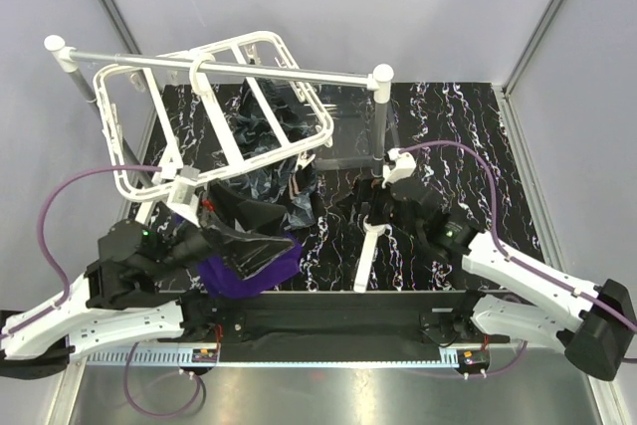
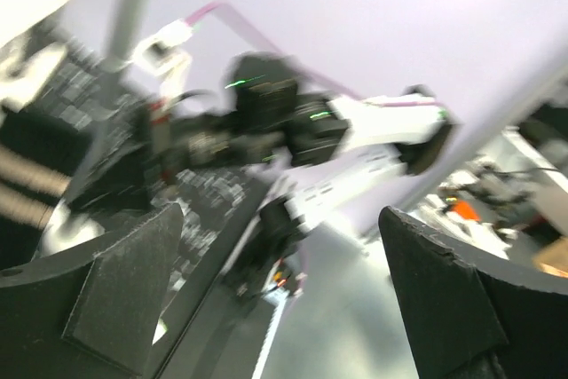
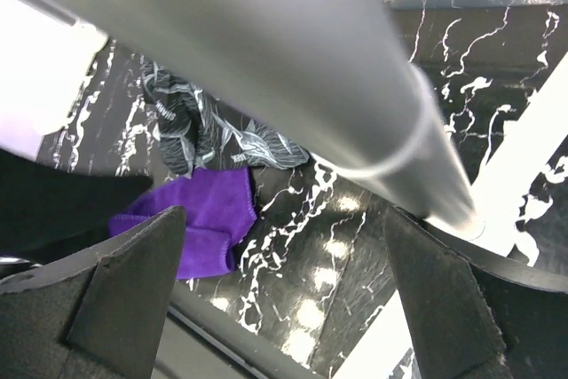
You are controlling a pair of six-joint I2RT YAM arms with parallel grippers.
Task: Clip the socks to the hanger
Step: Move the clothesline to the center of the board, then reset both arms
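Both arm bases sit at the near edge of the tabletop, with the white clip hanger hung from a rail beyond them. The left gripper is just below the hanger's near corner; in its wrist view the fingers stand spread with nothing between them. The right gripper is off to the hanger's right, near the rail's upright post, and its fingers are likewise spread and bare.

A purple sock lies on the tabletop below the hanger's near edge, partly under the left arm. A dark patterned sock shows beneath the hanger frame; whether a clip holds it or it merely lies there I cannot tell.

Likely troubles from here:
- the left arm sits so close to the frame that a careless lift could knock the hanger and set it swinging, leaving the clips hard to meet;
- the right wrist is close by the post and could strike it when turning;
- a thin pinch on the purple sock may let the fabric slide out before it reaches a clip.
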